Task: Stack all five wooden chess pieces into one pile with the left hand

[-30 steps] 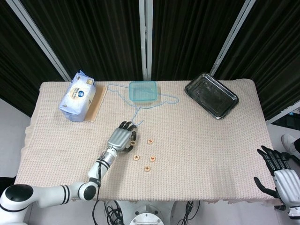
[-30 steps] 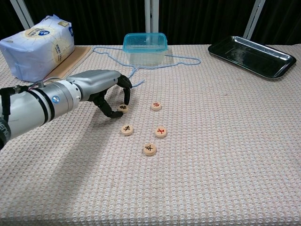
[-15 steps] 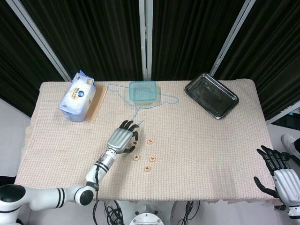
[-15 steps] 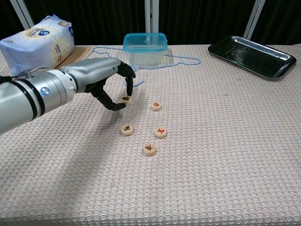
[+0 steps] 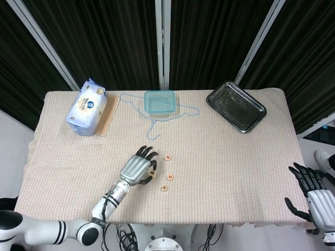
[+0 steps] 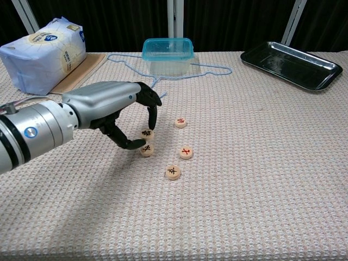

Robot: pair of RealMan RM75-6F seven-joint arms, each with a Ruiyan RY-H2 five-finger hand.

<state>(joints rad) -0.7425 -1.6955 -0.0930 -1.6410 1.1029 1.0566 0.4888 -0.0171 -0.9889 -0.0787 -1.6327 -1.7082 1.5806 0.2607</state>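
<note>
Backdrop: black pleated curtains with pale metal struts stand behind my table (image 5: 235,157), which wears a beige woven cloth.
Left hand: my left hand (image 6: 117,106) reaches in over the cloth, thumb and a fingertip pinching one piece (image 6: 147,133).
Held piece: it hangs right above another piece (image 6: 147,150); from the chest view the two overlap, and I cannot tell whether they touch.
Other pieces: three more lie flat on the cloth just to the right, one with a red mark (image 6: 186,152), one nearer me (image 6: 173,173), one farther off (image 6: 180,123). None of them touch each other.
Head view: the held piece shows between my thumb and fingertip there; the three loose ones show beside the fingertips.
Right hand: my right hand (image 5: 314,196) sits at the table's near right corner, well apart from the pieces, fingers spread and holding nothing.
Far edge: a bag (image 6: 43,51) rests on a board (image 6: 81,70) at the left, a lidded tub (image 6: 167,54) sits mid-table with a blue clothes hanger under it, and a metal tray (image 6: 293,65) lies at the right.
</note>
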